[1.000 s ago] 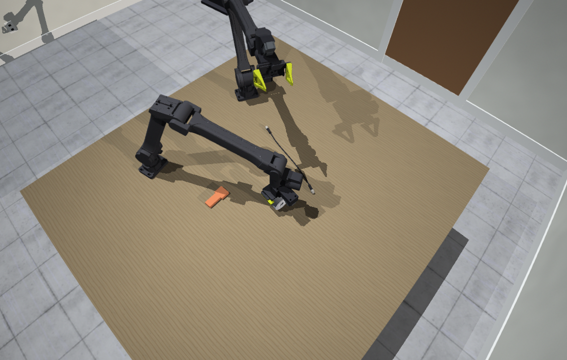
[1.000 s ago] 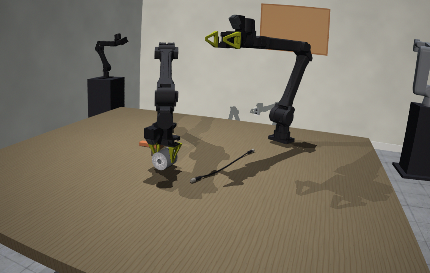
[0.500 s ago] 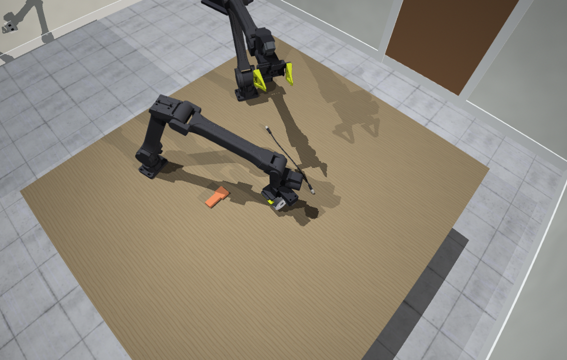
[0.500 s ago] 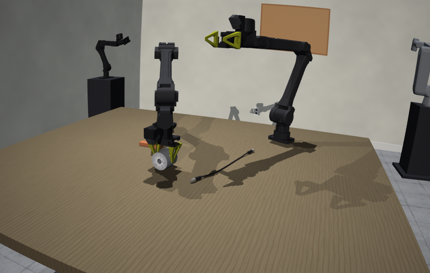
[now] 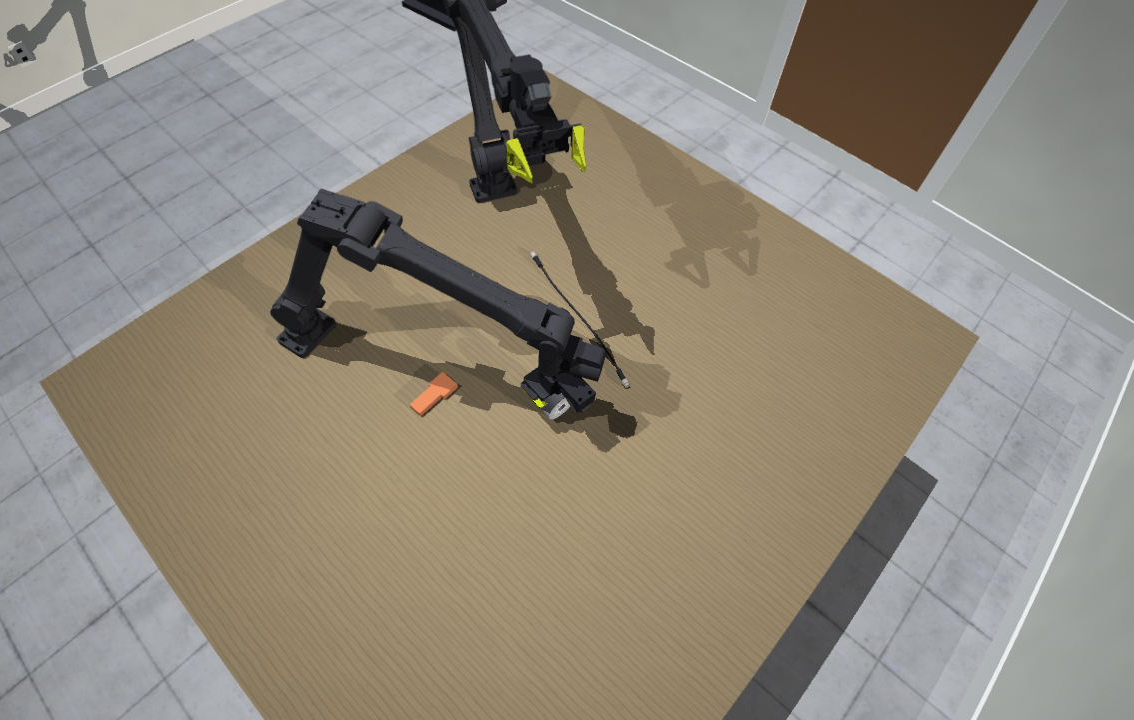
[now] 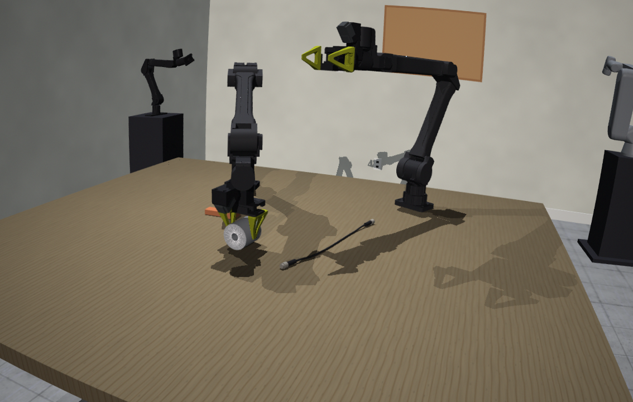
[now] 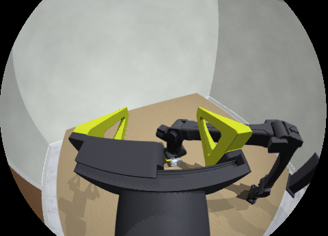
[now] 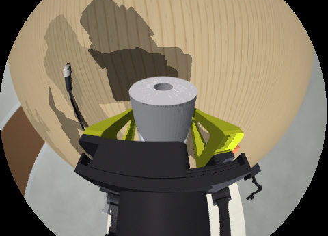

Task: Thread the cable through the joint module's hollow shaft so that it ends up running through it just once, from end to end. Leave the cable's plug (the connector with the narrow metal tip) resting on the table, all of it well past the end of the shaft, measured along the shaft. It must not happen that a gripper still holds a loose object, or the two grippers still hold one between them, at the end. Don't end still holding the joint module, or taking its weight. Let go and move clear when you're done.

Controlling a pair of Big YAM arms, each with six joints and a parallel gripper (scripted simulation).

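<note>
In the top view, the left gripper [image 5: 556, 174] [image 6: 316, 58] [image 7: 162, 111] is at 12 o'clock, fingers spread fully, nothing between them. The right gripper [image 5: 555, 404] [image 6: 241, 232] [image 7: 173, 159] [image 8: 162, 110] is just below the centre, by the pale joint module [image 5: 558, 407] [image 6: 243, 234] [image 7: 175, 162] [image 8: 164, 109]. The cable [image 5: 573, 308] [image 6: 331, 245] [image 8: 75, 107] lies outside the module, its nearer end at the module's 2 o'clock. An orange block [image 5: 434, 394] [image 6: 216, 212] [image 8: 236, 149] lies at 9 o'clock from the module.

In the exterior view, the right gripper points down, holding the module between partly open fingers. The near end of the cable lies at the module's 4 o'clock; the far end stretches toward 2 o'clock. Whether the module touches the table [image 5: 464, 555] [image 6: 359, 339] [image 8: 239, 41], I cannot tell.

In the left wrist view, the wide-open fingers point toward 12 o'clock, with the module small beyond them.

In the right wrist view, fingers press the module's sides at 9 and 3 o'clock. Its bore faces 12 o'clock, unthreaded; one cable end lies at 10 o'clock.
</note>
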